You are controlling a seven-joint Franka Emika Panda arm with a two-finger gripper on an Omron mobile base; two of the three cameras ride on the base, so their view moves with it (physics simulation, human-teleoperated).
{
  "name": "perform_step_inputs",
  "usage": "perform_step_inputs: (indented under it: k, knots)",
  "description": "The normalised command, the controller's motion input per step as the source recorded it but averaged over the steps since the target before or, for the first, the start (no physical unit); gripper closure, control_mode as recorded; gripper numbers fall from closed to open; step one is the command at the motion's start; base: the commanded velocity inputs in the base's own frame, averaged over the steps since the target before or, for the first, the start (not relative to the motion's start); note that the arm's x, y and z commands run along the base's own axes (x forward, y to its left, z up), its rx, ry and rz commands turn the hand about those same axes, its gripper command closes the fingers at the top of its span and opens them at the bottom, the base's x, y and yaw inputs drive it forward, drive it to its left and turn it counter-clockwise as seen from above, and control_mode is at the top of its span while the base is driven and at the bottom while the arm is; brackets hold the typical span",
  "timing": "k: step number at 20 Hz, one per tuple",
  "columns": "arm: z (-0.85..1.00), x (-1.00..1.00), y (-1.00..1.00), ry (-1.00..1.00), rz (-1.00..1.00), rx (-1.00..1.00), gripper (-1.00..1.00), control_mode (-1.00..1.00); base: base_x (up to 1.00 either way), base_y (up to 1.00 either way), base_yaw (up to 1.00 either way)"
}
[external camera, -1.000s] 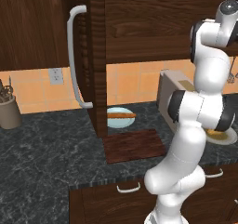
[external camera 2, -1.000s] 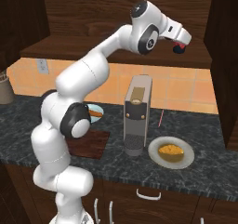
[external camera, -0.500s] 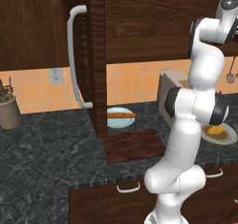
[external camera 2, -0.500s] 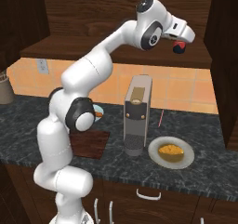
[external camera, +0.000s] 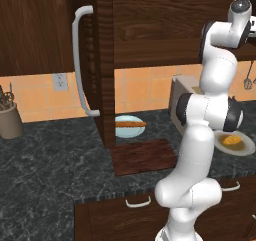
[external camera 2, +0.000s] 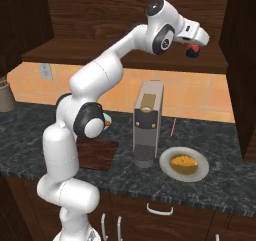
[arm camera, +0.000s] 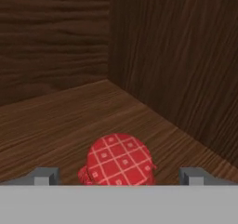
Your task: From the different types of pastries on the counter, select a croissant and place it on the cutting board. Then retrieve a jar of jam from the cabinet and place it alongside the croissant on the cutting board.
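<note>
The jar of jam, red with a checked lid, stands on the wooden floor of the cabinet. My gripper is open, and the jar sits between its fingertips, apart from both. From the right base view the gripper reaches into the cabinet at the jar. The croissant lies on a grey plate on the counter, also seen as croissant. The cutting board lies bare beside the arm.
The cabinet door stands open with its pale handle facing out. A blue plate bearing the stick pastry sits behind the board. A coffee machine stands between board and croissant. A utensil pot sits far left.
The arm's upper links have shifted slightly and the hand has tilted a little at the jar. The jaws stay wide open. Nothing on the counter has moved.
</note>
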Motion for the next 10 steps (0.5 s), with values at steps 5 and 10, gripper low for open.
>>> perform_step_inputs:
  k: [5,10]
  knots:
    - [-0.21,0.38,-0.20,0.00,0.00,-0.01,-1.00,-1.00,0.00,0.00,0.00]
    - [-0.04,0.32,-0.13,0.00,-0.03,0.00,1.00,-1.00,0.00,0.00,0.00]
